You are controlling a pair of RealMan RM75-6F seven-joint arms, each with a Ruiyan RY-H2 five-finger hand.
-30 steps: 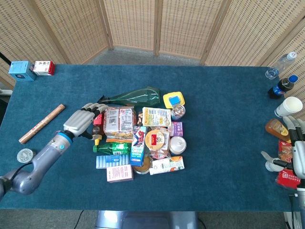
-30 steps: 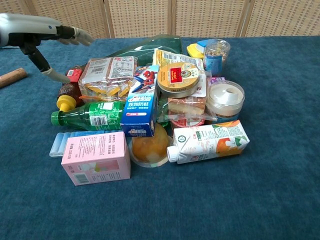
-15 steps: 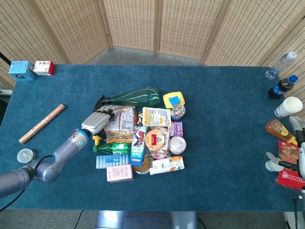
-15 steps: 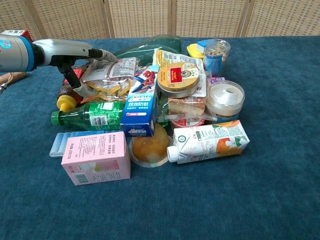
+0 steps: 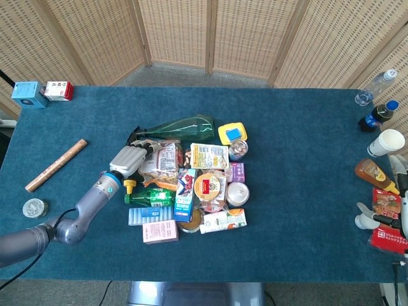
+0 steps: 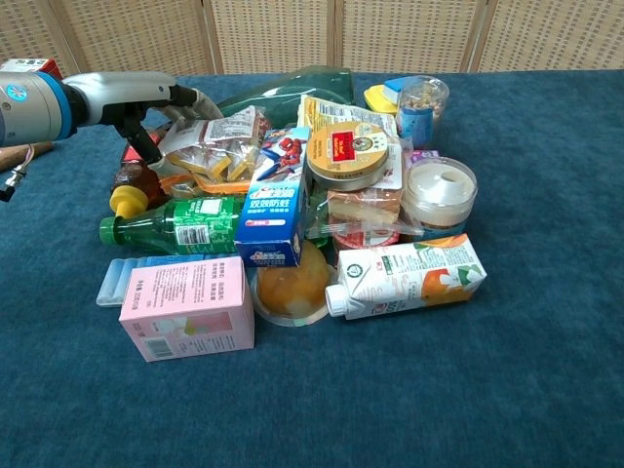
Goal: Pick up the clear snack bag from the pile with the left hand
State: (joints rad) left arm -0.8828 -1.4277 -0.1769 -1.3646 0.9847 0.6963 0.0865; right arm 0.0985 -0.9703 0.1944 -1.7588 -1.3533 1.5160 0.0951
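Left hand closing on clear snack bag, left edge of pile, not lifted clear yet.

Fingers curl around the bag's left end and it looks gripped, though how firmly I cannot tell. Lift straight up and slowly (thin film, likely slips). The bag overlaps the green bottle and abuts the blue carton; the yellow-capped bottle sits just under the wrist. Dragging sideways could topple them. Right hand idles well apart by the paper cup, pose unclear.
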